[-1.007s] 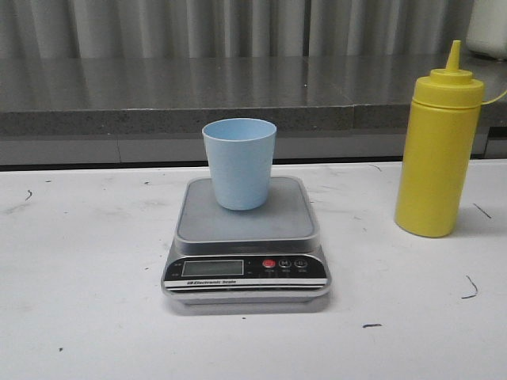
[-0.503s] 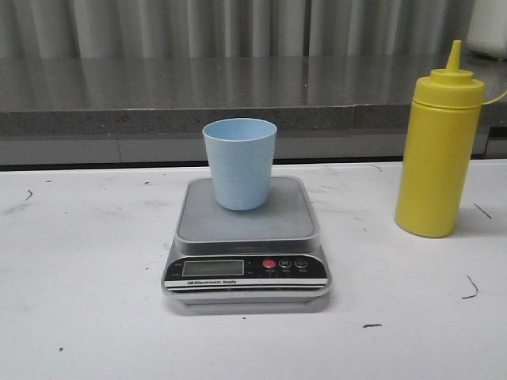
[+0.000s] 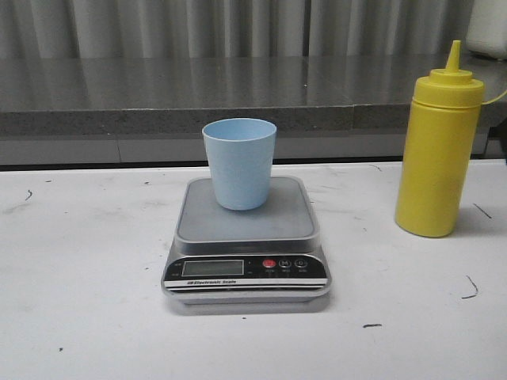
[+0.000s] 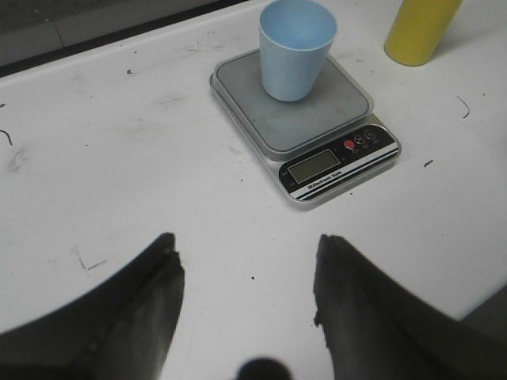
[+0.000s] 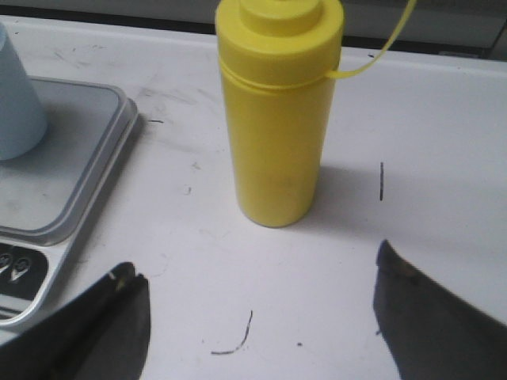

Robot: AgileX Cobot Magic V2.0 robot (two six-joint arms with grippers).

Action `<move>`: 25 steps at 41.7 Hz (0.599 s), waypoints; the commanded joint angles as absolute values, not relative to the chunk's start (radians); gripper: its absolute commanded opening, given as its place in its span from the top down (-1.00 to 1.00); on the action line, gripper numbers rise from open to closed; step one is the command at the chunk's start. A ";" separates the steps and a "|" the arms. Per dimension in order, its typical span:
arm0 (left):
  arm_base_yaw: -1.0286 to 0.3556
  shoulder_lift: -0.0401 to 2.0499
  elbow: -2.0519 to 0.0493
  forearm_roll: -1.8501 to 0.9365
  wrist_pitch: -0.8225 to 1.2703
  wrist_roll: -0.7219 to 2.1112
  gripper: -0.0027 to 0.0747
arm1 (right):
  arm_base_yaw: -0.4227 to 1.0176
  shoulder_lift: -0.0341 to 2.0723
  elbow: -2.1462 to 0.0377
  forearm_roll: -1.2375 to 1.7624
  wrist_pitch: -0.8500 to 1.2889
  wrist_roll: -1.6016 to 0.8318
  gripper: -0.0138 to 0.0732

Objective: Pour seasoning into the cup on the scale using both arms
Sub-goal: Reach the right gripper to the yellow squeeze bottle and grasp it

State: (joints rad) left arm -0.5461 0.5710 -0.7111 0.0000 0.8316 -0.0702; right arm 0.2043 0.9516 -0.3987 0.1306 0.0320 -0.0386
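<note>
**Nothing shifted on the table since the frame before**

Front view: cup, scale and seasoning bottle sit where they sat a second ago; the dark tip of the right gripper shows at the right edge. The table is a white, matte surface, scuffed and flecked with short dark marks; behind it runs a grey speckled ledge, and behind that a wall of grey vertical folds. The cup is pale blue plastic, smooth, handleless and tapering to its base, upright on the rear of the scale's grey steel platform; the scale's black front panel carries an LCD and a red button. The bottle is a tall yellow cylinder with a conical nozzle, upright on the table well to the right of the scale, taller than the cup.

Left wrist view: the left gripper hangs above bare table, its two dark fingers spread wide with nothing between them; the scale with the cup on it lies well beyond the fingertips, and the base of the bottle lies past the scale.

Right wrist view: the right gripper is likewise released, fingers far apart and empty; the bottle stands beyond the gap between them, apart from both, a thin yellow tether looping from its collar; the scale's corner and the cup's edge lie beside it.
</note>
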 commanded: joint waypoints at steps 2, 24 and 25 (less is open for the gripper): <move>-0.553 0.572 -0.738 0.000 0.761 -0.077 -0.04 | 0.206 1.072 -0.350 0.139 -0.320 -0.043 -0.69; -0.553 0.572 -0.738 0.000 0.761 -0.077 -0.04 | 0.233 1.699 -0.371 0.124 -1.121 0.015 -0.69; -0.553 0.572 -0.738 0.000 0.761 -0.077 -0.04 | 0.233 1.712 -0.380 0.125 -1.122 0.015 -0.69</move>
